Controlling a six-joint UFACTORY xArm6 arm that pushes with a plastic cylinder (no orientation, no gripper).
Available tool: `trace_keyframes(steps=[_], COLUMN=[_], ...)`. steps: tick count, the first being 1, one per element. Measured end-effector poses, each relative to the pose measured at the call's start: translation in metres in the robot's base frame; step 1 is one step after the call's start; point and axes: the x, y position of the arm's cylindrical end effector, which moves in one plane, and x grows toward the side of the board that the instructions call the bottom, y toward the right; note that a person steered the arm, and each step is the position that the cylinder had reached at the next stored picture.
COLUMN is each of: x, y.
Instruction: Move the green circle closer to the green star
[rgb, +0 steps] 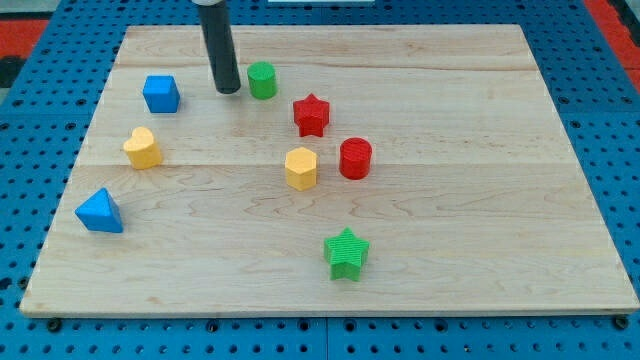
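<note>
The green circle (262, 80) is a short cylinder near the view's top, left of centre. The green star (347, 253) lies well below it, towards the view's bottom, right of centre. My tip (227, 90) is the lower end of the dark rod that comes down from the view's top. It stands just left of the green circle, a small gap apart. A red star (312, 114), a yellow hexagon (300, 167) and a red circle (355, 158) lie between the two green blocks.
A blue cube (160, 93) sits left of the tip. A yellow heart-like block (142, 147) and a blue triangle (99, 211) lie at the view's left. The wooden board (480, 200) rests on a blue perforated table.
</note>
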Motion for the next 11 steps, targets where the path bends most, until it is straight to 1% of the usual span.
trace_keyframes(steps=[1, 2, 3, 4, 5, 6, 7, 8, 9, 10, 11], x=[-0.01, -0.01, -0.023, 0.024, 0.076, 0.027, 0.07, 0.141, 0.176, 0.133, 0.153], y=[0.058, 0.153, 0.167, 0.235, 0.257, 0.266, 0.325, 0.323, 0.294, 0.294, 0.238])
